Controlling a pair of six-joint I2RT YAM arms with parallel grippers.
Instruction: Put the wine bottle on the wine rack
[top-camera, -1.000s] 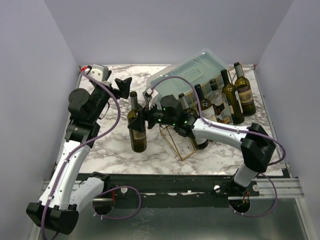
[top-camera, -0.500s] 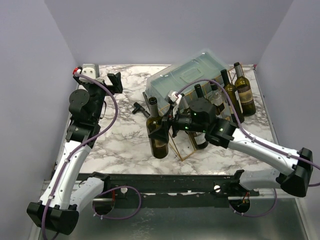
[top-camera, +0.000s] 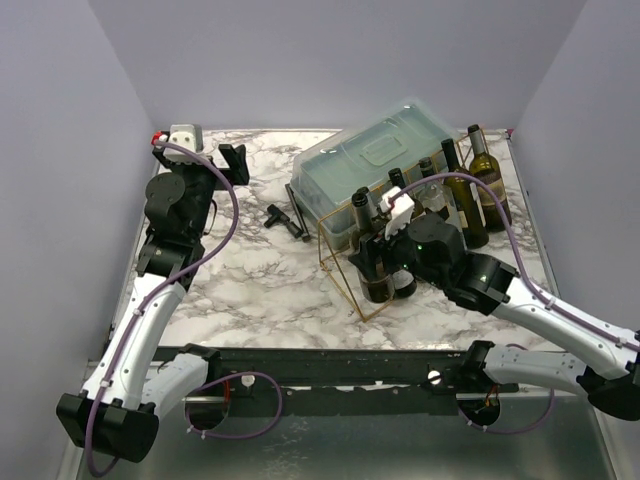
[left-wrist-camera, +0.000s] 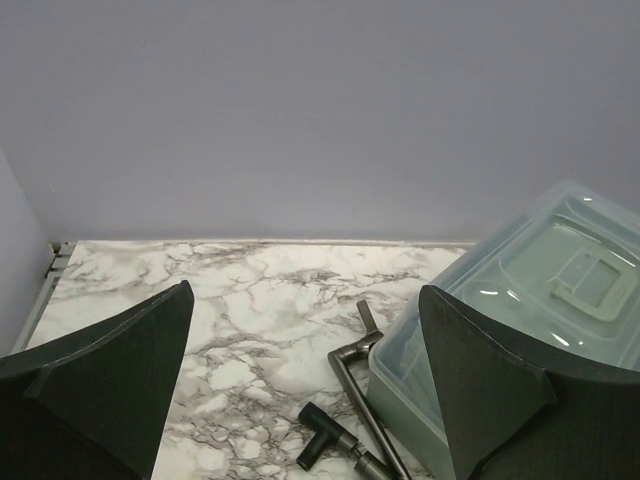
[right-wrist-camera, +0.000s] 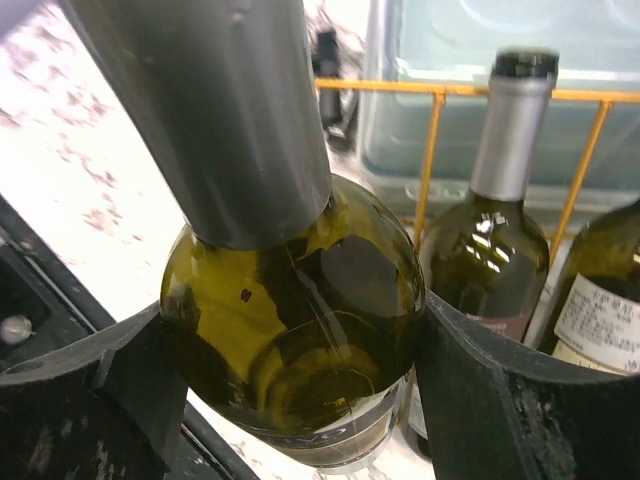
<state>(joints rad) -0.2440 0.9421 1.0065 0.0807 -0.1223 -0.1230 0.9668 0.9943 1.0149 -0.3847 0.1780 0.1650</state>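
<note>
My right gripper (top-camera: 385, 255) is shut on a dark green wine bottle (top-camera: 374, 265) and holds it upright at the gold wire wine rack (top-camera: 340, 285), near the table's front middle. In the right wrist view the bottle (right-wrist-camera: 300, 330) fills the space between both fingers of the gripper (right-wrist-camera: 300, 410). The rack's gold bars (right-wrist-camera: 430, 150) stand just behind it, with another bottle (right-wrist-camera: 500, 200) beside it. I cannot tell whether the held bottle touches the rack. My left gripper (top-camera: 232, 165) is open and empty at the back left, and its jaws (left-wrist-camera: 310, 400) are spread wide over the marble.
A translucent bluish lidded plastic box (top-camera: 380, 160) sits at the back, also in the left wrist view (left-wrist-camera: 540, 290). Several upright bottles (top-camera: 470, 195) stand at the back right. Black metal tools (top-camera: 283, 215) lie left of the box, also in the left wrist view (left-wrist-camera: 350, 400).
My right arm has carried the bottle rightwards, from left of the rack to the rack itself. My left gripper has drawn back slightly toward the far left corner.
</note>
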